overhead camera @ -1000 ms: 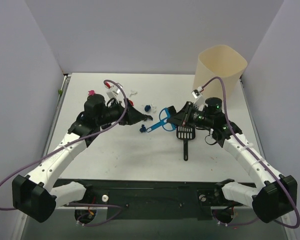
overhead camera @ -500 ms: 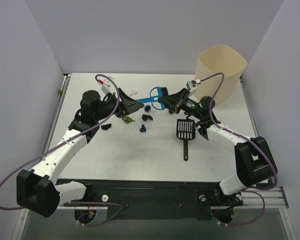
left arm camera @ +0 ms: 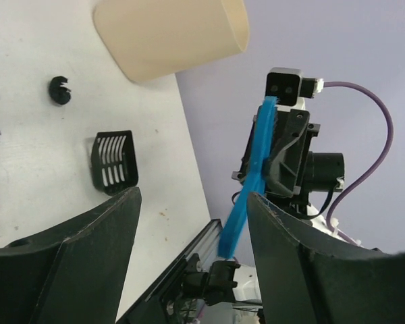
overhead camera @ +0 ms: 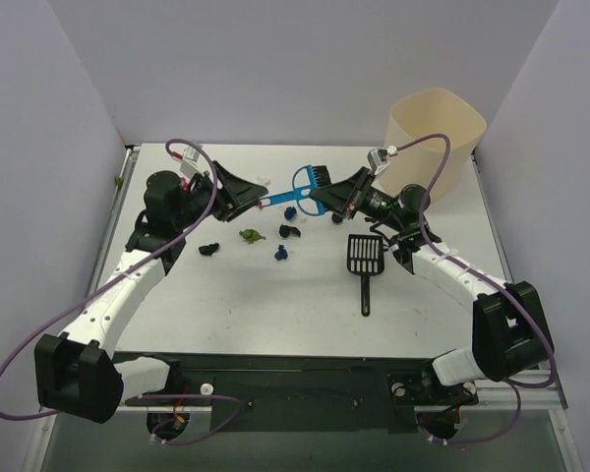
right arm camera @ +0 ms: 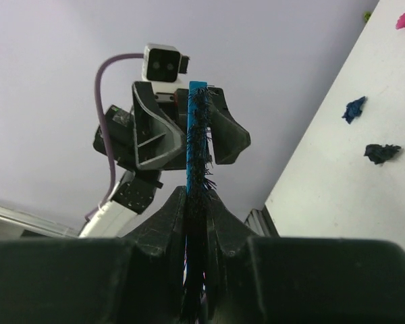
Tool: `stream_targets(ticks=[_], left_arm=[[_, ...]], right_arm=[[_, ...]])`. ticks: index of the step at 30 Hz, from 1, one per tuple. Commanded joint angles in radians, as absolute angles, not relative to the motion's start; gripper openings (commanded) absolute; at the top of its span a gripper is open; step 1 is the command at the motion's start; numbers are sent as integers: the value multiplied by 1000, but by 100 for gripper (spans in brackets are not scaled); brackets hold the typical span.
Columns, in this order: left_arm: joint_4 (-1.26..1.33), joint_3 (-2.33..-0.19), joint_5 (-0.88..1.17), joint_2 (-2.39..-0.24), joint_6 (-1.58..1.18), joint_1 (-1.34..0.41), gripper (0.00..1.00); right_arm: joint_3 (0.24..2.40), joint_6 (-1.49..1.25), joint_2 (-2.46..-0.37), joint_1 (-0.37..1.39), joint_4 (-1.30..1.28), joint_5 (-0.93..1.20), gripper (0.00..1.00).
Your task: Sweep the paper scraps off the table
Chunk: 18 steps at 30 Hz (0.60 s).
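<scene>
Clamped the blue hand brush (left arm camera: 256, 165) in the right gripper (right arm camera: 194, 199), fingers (right arm camera: 155, 229) pressed together on the bristle end, handle poking toward the left gripper (left arm camera: 192, 199). Stood spread wide on the left, pinching nothing, with the handle tip just at the fingertips; could not tell whether touching. Saw the paper scraps (overhead camera: 252, 235), green, black and dark blue, lying unswept on the table (overhead camera: 275, 305) just below and between both grippers. Risked a fumbled handover: letting go on the right before closing on the left would likely drop the brush and scatter the scraps. Found no readable writing, brand or label.
</scene>
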<state>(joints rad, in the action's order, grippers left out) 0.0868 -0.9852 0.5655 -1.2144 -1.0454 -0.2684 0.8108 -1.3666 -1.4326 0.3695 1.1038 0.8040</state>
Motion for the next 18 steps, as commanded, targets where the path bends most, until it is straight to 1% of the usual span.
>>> stream_targets(ticks=[1, 4, 8, 10, 11, 16, 18], left_arm=[[251, -979, 627, -1224, -1161, -271, 74], [299, -973, 643, -1221, -1200, -281, 74], [305, -968, 652, -1212, -1216, -296, 73], [311, -959, 650, -1212, -1223, -311, 70], [313, -959, 655, -1219, -1226, -319, 67], [308, -950, 647, -1221, -1218, -336, 65], [328, -937, 658, -1220, -1232, -334, 63]], right_arm=[[876, -1220, -1384, 405, 1007, 833, 0], [900, -1157, -1374, 429, 922, 819, 0], [919, -1170, -1387, 442, 940, 819, 0], [925, -1187, -1394, 448, 962, 821, 0], [928, -1192, -1400, 449, 968, 819, 0], [927, -1221, -1408, 453, 1009, 818, 0], [925, -1213, -1404, 451, 999, 818, 0]])
